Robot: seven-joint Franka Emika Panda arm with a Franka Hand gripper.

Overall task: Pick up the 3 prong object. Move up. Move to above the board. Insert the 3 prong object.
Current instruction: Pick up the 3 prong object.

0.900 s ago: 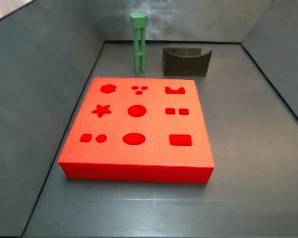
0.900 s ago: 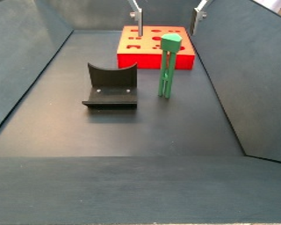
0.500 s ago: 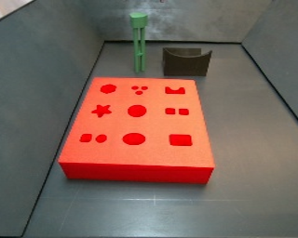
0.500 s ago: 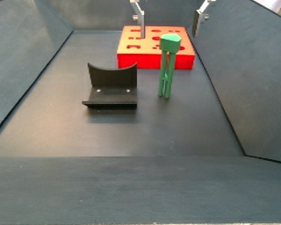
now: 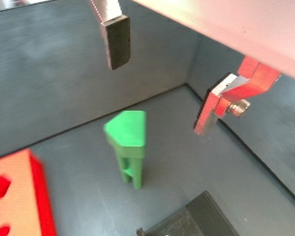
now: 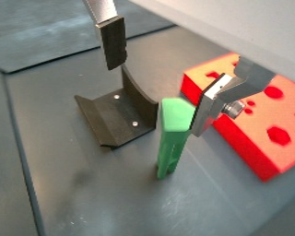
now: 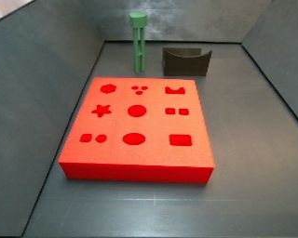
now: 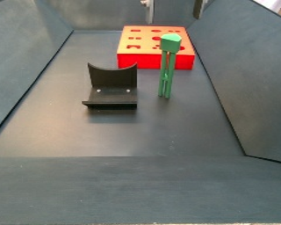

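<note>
The 3 prong object (image 7: 139, 42) is a tall green post standing upright on the dark floor, also seen in a side view (image 8: 169, 66). It stands between the red board (image 7: 139, 125) and the far wall, next to the fixture. In both wrist views its squarish top (image 5: 128, 129) (image 6: 175, 118) lies well below my gripper (image 5: 159, 97) (image 6: 158, 100). The gripper is open and empty, with one finger on each side of the post's top and clear of it. In a side view only the fingertips (image 8: 147, 4) show at the frame's edge.
The dark fixture (image 7: 185, 61) (image 8: 110, 85) stands on the floor beside the post and shows in a wrist view (image 6: 113, 115). The board (image 8: 154, 46) (image 6: 267, 120) has several shaped holes. Grey walls enclose the floor on all sides.
The gripper fingers have risen in the side view and now barely show at its upper edge. The post, the board and the fixture have not moved.
</note>
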